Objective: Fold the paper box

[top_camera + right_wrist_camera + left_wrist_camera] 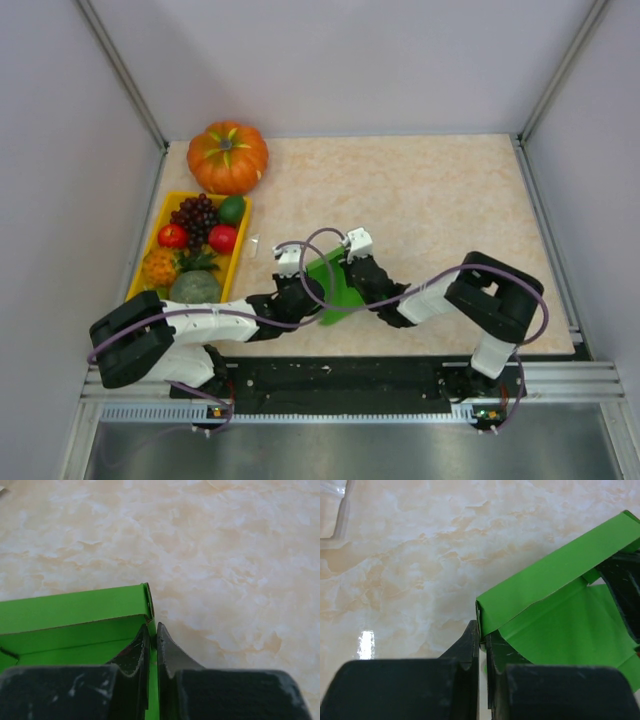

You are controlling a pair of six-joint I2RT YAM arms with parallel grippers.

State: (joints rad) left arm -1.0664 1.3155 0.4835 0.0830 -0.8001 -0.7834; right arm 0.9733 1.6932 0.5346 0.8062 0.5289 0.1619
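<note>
Marbled beige bench point(450, 200) inside a plain grey-walled booth, and near its front edge, right between the two arms, sits the paper box point(335, 285). It's bright green card and already part-way shaped: from the wrist views you can see a flat base panel with at least one side wall creased up, and that wall doubles over at the corner. The left claw point(482, 645) is pressed together on the card at one corner of the raised wall, with the green edge running down between its fingers point(470, 645). The right claw point(153, 640) is likewise pinched shut on a thin strip of the card, next to another upright corner. So both arms have hold of the box from opposite sides. My read is we're mid-fold, with the walls getting stood up and pinned, and the box isn't closed yet. I'd guess the next move needs one claw to anchor the card while the other works a wall or tab along its crease. It'll want a gentle pull, since thin card like this buckles or slips easily. Off to the left, well apart from the action, are a yellow tray point(241, 248) of fruit and a pumpkin point(228, 157) behind it.
</note>
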